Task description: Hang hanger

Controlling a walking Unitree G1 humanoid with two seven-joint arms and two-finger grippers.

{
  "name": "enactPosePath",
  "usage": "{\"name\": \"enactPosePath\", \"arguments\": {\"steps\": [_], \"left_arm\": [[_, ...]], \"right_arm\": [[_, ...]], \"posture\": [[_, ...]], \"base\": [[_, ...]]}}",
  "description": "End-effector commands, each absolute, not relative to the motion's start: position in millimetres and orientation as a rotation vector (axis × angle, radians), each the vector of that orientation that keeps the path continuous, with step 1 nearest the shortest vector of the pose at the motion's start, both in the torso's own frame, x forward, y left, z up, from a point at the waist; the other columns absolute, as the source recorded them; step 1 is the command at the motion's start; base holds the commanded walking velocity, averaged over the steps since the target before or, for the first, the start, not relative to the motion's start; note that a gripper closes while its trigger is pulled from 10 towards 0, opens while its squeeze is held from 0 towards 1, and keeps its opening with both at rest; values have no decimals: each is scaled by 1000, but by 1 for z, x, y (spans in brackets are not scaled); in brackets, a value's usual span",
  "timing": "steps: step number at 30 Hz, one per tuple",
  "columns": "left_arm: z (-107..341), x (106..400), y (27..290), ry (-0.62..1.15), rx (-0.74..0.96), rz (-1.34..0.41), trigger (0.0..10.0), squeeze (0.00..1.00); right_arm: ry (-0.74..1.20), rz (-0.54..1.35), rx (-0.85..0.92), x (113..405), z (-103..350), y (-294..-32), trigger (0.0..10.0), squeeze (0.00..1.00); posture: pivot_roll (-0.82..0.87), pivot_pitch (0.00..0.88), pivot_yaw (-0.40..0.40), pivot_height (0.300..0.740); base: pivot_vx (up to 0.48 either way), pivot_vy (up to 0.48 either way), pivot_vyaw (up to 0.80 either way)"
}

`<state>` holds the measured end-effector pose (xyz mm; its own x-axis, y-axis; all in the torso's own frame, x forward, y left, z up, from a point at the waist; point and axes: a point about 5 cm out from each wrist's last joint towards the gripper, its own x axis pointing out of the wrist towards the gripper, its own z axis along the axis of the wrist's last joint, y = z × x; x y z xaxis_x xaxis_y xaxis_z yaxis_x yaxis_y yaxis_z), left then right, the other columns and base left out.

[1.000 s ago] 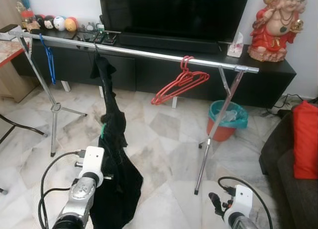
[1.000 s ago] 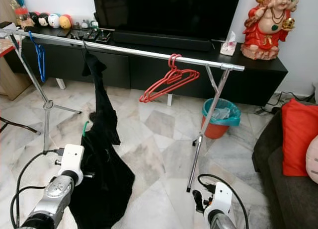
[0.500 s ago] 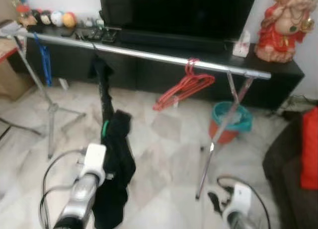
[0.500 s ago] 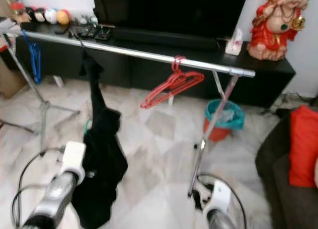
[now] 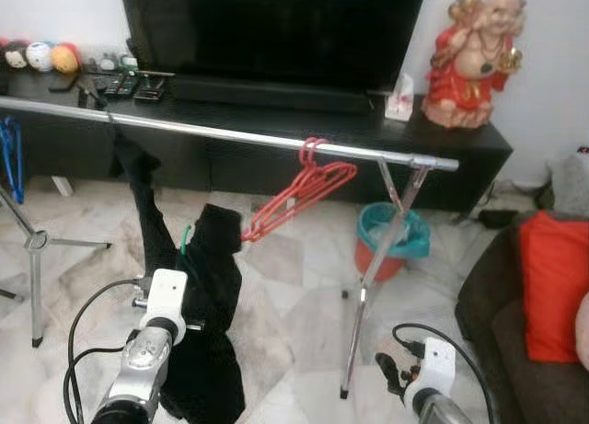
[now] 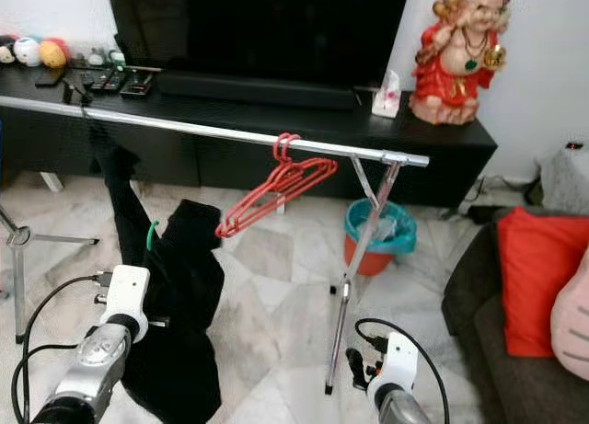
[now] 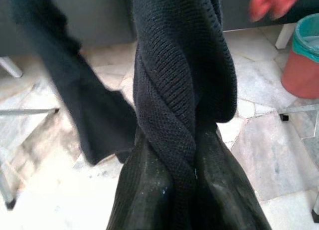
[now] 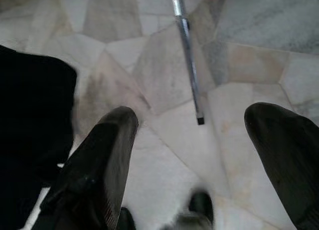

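Observation:
A black knit garment (image 5: pixel 210 286) with a green hanger hook (image 5: pixel 187 240) poking from its bunched top hangs low in front of the silver rail (image 5: pixel 230 136). Another black garment hangs from the rail (image 5: pixel 129 171) behind it. My left gripper (image 7: pixel 184 192) is shut on the twisted knit, and its wrist (image 5: pixel 161 300) sits just left of the bundle. Red hangers (image 5: pixel 299 187) hang on the rail near its right end. My right gripper (image 8: pixel 194 155) is open, low over the floor beside the rack's right leg (image 8: pixel 187 55).
A blue hanger (image 5: pixel 11 157) hangs at the rail's left. Behind the rack stand a black TV console (image 5: pixel 442 143) and a red statue (image 5: pixel 469 61). A teal-lined bin (image 5: pixel 391 240) sits under the rail's right end. A dark sofa with a red cushion (image 5: pixel 552 286) is on the right.
The camera has swung to the right. My left gripper has moved the garment to the right.

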<state>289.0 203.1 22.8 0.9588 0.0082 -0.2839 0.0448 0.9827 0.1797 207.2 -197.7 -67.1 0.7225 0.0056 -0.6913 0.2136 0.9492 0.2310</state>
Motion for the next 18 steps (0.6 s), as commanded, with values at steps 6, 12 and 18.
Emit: {"name": "enactPosePath", "arguments": {"steps": [6,12,18], "left_arm": [[30,295,195,256,188,-36,10000,0],[32,297,194,249,190,-38,10000,0],[35,298,195,233,191,-42,10000,0]], "right_arm": [[764,-124,292,206,-67,-204,10000,0],[780,-134,290,205,-68,-204,10000,0],[814,-123,245,204,-69,-205,10000,0]], "posture": [[3,0,-53,740],[0,0,-51,740],[6,0,-53,740]], "base": [[315,0,0],[314,0,0],[312,0,0]]}}
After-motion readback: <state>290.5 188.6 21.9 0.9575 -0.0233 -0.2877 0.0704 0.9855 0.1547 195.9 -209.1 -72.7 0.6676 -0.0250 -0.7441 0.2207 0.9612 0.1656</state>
